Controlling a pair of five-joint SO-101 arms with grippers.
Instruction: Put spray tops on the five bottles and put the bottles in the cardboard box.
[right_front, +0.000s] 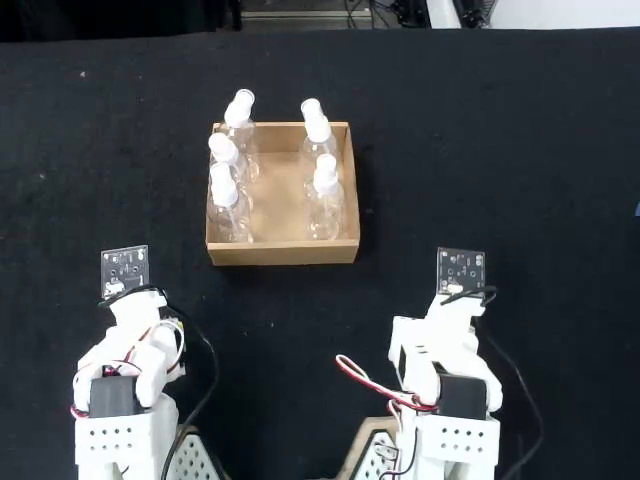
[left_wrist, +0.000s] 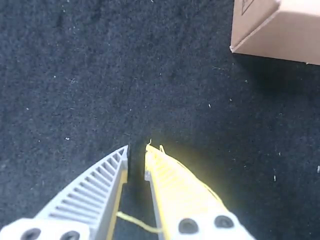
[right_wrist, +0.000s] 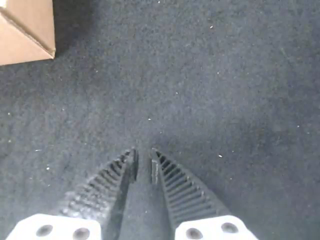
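The cardboard box sits mid-table and holds several clear bottles, each upright with a white spray top. Three stand along its left wall, the far one, the middle one and the near one. Two stand along the right wall. My left gripper is shut on nothing, low over the black mat, with a corner of the box ahead of it. My right gripper is likewise shut and empty, with another corner of the box in its view.
Both arms are folded back at the near table edge, the left arm and the right arm, well apart from the box. Black mat spreads around the box on all sides.
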